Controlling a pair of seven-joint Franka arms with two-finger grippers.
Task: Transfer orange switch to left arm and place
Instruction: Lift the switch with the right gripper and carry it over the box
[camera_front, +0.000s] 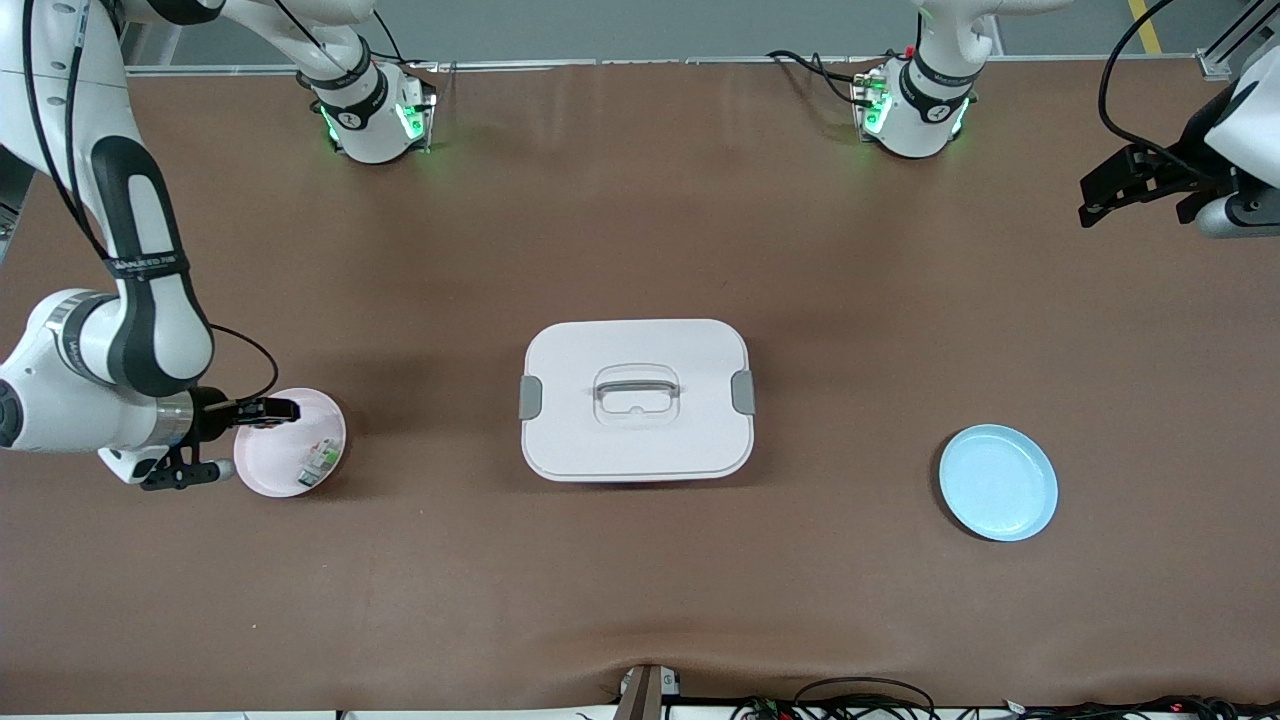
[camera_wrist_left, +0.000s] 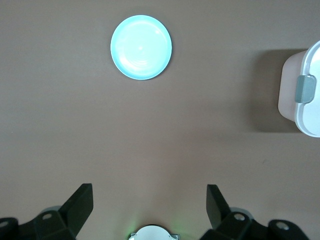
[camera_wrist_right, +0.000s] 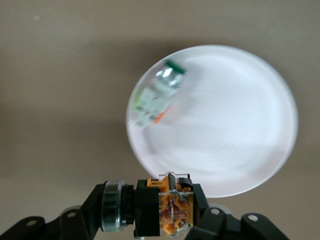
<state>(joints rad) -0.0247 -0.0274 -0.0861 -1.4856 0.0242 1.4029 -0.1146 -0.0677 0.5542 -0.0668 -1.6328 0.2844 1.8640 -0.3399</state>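
Right claw (camera_wrist_right: 167, 220) pinches the stubby black-and-orange switch (camera_wrist_right: 160, 207) over the round pink plate (camera_wrist_right: 235, 125); left claw (camera_wrist_left: 150, 205) waits spread.

The desk (camera_front: 640, 580) is big and brown. Three things sit right on it. A white box (camera_front: 637, 400) with a lid sits in the middle. It has grey clips on two sides and a handle sunk into its top. A pink plate (camera_front: 290, 443) sits toward the right arm's end of the desk. A blue plate (camera_front: 998, 482) sits toward the left arm's end, a bit nearer to the front camera than the box. The box is between the two plates, and all three are well apart. The two arm bases (camera_front: 372, 118) stand along the top edge of the desk.
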